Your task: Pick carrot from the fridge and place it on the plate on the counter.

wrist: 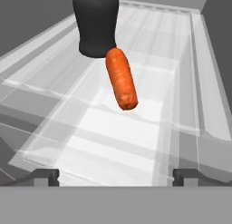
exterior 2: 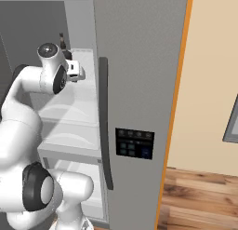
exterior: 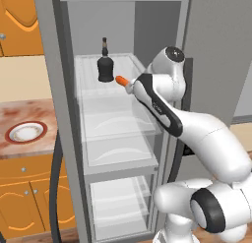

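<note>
Carrot (wrist: 121,78) lies on the top glass shelf (wrist: 136,123) of the fridge (exterior: 59,119), slanting from about eleven o'clock down to five o'clock in my hand view, its far end touching or just in front of the dark bottle (wrist: 96,23) at twelve o'clock. I can't tell whether the two actually touch. The bottle's neck is cut off by the top edge there; from the left base view I see it whole, standing upright on the shelf, with only the carrot's orange tip (exterior: 121,80) poking out at the bottle's four o'clock, the rest hidden behind the arm's wrist.

My claw (wrist: 116,177) is released, fingertips (wrist: 45,177) spread wide at the bottom corners of the hand view, well short of the carrot and grasping nothing. In both base views the claw itself is hidden by the wrist and forearm, so I judge it from the hand camera alone.

The plate (exterior: 26,132) sits on the counter (exterior: 29,111) at nine o'clock of the fridge in the left base view, bare. From the right base view the arm blocks part of the interior, and only the bottle's thin neck (exterior 2: 61,39) shows behind the arm.
</note>
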